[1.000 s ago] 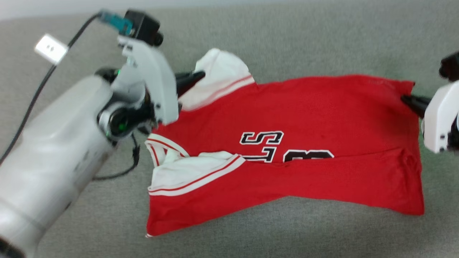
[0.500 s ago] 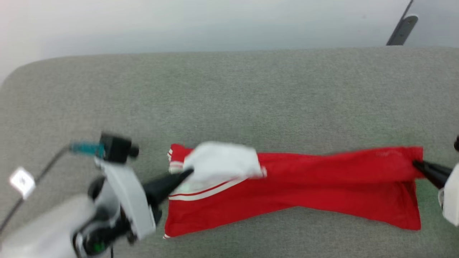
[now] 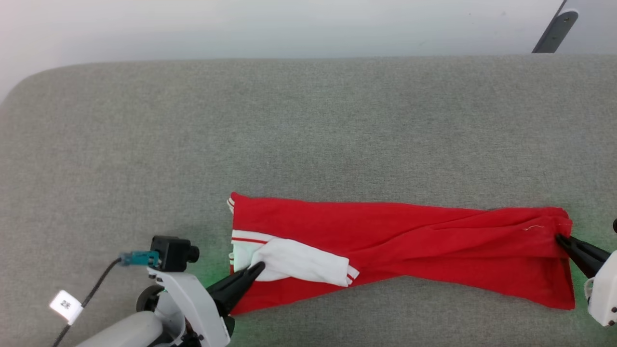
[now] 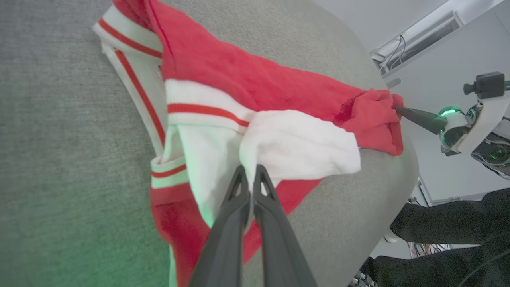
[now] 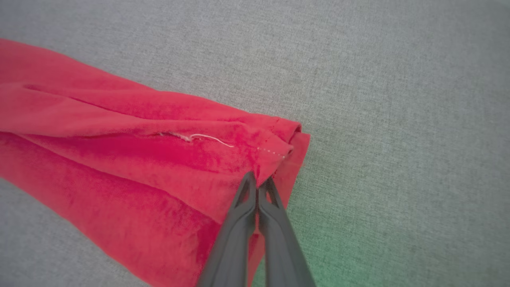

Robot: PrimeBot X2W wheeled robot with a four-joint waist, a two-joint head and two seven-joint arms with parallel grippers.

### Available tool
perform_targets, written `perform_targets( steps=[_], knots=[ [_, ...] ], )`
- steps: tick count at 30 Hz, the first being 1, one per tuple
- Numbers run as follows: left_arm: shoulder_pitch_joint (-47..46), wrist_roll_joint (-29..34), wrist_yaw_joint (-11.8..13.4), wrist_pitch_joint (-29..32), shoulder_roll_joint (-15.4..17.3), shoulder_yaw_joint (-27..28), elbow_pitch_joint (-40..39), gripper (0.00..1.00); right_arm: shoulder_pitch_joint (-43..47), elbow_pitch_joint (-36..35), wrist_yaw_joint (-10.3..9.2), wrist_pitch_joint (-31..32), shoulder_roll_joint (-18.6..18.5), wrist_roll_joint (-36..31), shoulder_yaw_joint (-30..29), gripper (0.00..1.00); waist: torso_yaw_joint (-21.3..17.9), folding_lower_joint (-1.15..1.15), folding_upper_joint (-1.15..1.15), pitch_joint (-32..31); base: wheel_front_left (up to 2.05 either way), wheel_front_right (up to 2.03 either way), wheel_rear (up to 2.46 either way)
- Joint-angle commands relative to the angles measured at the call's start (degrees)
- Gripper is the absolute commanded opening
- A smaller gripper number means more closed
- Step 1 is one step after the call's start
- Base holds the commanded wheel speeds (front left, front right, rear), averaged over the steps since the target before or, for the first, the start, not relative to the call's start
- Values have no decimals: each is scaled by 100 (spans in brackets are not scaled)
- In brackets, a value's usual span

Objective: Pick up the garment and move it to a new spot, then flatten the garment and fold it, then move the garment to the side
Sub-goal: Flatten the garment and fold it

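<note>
The garment point(image 3: 409, 241), a red jersey with white sleeves, lies folded lengthwise into a long band on the grey surface. Its lettering is hidden inside the fold. My left gripper point(image 3: 259, 266) is shut on the white sleeve point(image 3: 303, 262) at the band's left end; the left wrist view shows the sleeve point(image 4: 295, 147) pinched at my left gripper point(image 4: 250, 169). My right gripper point(image 3: 560, 237) is shut on the red hem corner at the right end, where the right wrist view shows my right gripper point(image 5: 259, 177) biting the stitched hem point(image 5: 275, 151).
The grey fabric surface point(image 3: 308, 130) stretches wide behind the garment, its far edge against a pale floor. A dark metal leg point(image 3: 554, 31) stands at the upper right. A person's dark clothing point(image 4: 458, 239) shows beyond the edge in the left wrist view.
Both grippers have carried the garment's far edge toward me over its near half, hiding the lettering. The head camera has tilted, so the whole picture has shifted.
</note>
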Motion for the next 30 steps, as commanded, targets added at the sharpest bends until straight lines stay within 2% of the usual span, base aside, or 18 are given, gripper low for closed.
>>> perform_targets(
  steps=[1,3,4,5,6,12,15,22,26,30],
  knots=[
    [38,29,-10,-72,-57,13,80,0,-37,32,-9,-44,49,-11,-24,12,-25,0,0,9,0,0,0],
    [54,102,-15,-198,-180,-10,289,35,-51,90,-9,-89,111,-39,-15,54,-55,0,0,4,0,0,0],
    [59,135,-18,-259,-228,-9,369,60,-41,101,-9,-106,115,-36,-21,98,-67,0,0,-3,0,0,0],
    [67,164,-19,-326,-272,0,428,95,-17,92,-9,-116,103,-15,-31,100,-76,0,0,-15,0,0,0],
    [96,163,-21,-398,-310,29,457,100,23,48,-9,-130,85,29,-40,100,-84,0,0,-31,0,0,0],
    [408,504,-20,-698,-437,341,521,100,301,-339,-9,-25,-350,397,-162,100,-12,0,0,-188,0,0,0],
    [661,830,46,-724,-585,881,499,100,464,-401,-9,149,-562,635,-235,100,124,0,0,-272,0,0,0],
    [1758,2202,120,-715,-1435,2716,407,100,705,-210,-9,393,-499,1141,-370,100,593,0,0,-396,0,0,0],
    [2274,3211,143,-716,-1942,3508,406,100,828,80,-9,697,-391,1431,-359,100,869,0,0,-427,0,0,0],
    [2603,4326,285,-717,-2381,4212,401,100,884,391,-8,1130,-189,1617,-272,100,1077,0,0,-429,0,0,0]
  ],
)
